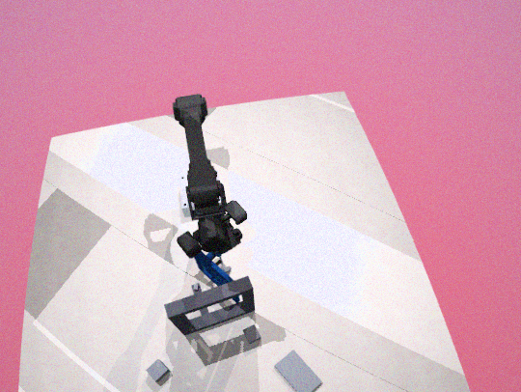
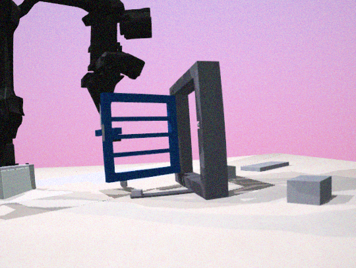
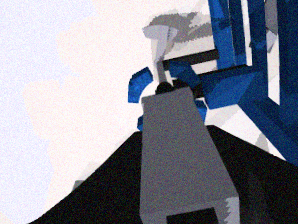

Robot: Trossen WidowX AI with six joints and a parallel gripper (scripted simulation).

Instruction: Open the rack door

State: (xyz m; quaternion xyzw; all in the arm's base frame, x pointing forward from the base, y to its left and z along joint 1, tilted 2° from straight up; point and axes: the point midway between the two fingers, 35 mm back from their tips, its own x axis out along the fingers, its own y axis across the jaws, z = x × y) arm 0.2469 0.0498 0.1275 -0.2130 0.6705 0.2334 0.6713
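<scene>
Door (image 1: 212,271) (image 2: 106,142) (image 3: 280,60) swung well out of the frame (image 1: 207,296) (image 2: 212,132), toward the arm; full angle hard to judge. Gripper (image 1: 212,251) (image 2: 99,110) (image 3: 174,137) clamped on the upright handle (image 3: 167,145). Best kept snug, following the hinge's arc without twisting the handle back. Blocks (image 1: 158,372) (image 2: 308,190) stand apart on the counter (image 1: 309,232) (image 2: 165,237).
</scene>
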